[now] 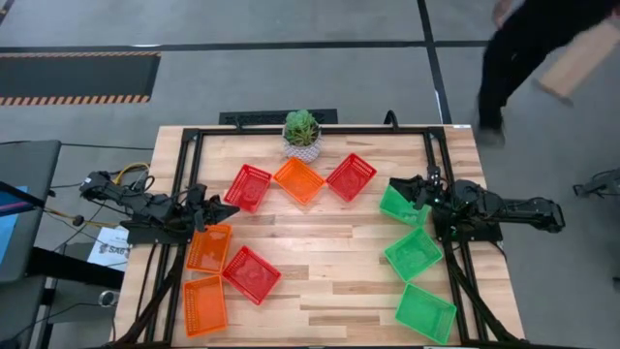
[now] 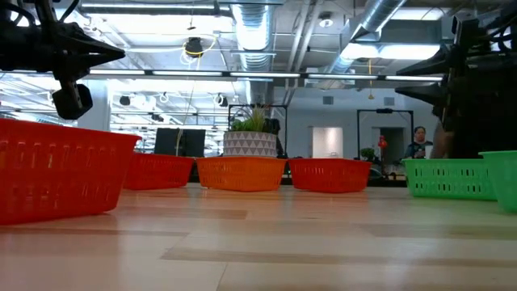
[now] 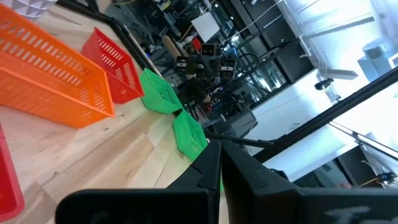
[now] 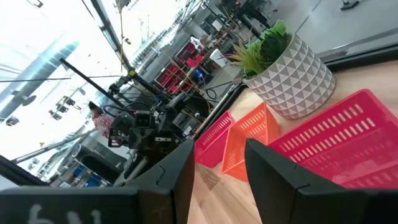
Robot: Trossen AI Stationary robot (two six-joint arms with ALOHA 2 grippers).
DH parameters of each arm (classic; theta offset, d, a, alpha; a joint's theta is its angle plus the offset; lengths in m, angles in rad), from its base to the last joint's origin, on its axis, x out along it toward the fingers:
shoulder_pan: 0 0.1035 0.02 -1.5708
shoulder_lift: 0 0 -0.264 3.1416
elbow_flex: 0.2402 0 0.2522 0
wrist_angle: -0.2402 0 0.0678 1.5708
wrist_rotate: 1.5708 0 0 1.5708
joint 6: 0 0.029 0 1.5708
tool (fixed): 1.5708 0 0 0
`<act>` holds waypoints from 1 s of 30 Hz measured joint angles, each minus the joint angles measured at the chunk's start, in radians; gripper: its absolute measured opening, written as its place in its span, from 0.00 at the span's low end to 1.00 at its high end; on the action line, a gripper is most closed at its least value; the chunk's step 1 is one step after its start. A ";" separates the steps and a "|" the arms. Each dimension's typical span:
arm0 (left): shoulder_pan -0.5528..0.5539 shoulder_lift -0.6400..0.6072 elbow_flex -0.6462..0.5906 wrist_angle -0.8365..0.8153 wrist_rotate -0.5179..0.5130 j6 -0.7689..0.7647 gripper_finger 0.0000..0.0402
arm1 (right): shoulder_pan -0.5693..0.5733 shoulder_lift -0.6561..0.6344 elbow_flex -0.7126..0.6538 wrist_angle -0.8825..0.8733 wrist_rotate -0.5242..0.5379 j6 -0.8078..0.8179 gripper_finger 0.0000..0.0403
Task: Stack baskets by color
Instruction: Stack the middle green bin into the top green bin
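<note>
Nine baskets lie bottom-down on the wooden table. Along the far side are a red basket (image 1: 248, 187), an orange basket (image 1: 298, 180) and another red basket (image 1: 351, 177). At the near left sit two orange baskets (image 1: 209, 248) (image 1: 204, 305) and a red basket (image 1: 252, 274). Down the right side run three green baskets (image 1: 402, 206) (image 1: 413, 254) (image 1: 425, 313). My left gripper (image 1: 205, 200) (image 3: 219, 169) hovers shut at the left edge, above the table and level. At the right edge my right gripper (image 1: 405, 187) (image 4: 217, 163) hovers open, holding nothing.
A potted green plant (image 1: 301, 134) in a white patterned pot stands at the table's far edge, behind the orange basket. A person (image 1: 523, 48) carrying a wooden board walks on the floor beyond the far right corner. Bare wood (image 1: 329, 242) lies in the table's middle.
</note>
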 joint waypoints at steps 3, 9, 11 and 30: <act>0.000 0.000 0.000 0.001 -0.011 0.001 0.00 | 0.000 0.000 0.000 0.000 0.000 0.000 0.41; 0.000 0.000 0.000 0.003 -0.120 0.005 0.00 | 0.000 0.000 0.000 0.000 0.000 0.002 0.41; 0.000 0.000 0.000 0.003 -0.180 0.005 0.00 | 0.000 0.000 0.000 0.000 0.000 -0.011 0.41; 0.000 0.000 0.000 -0.010 -0.411 0.139 0.00 | 0.004 0.000 0.001 -0.013 -0.002 0.011 0.41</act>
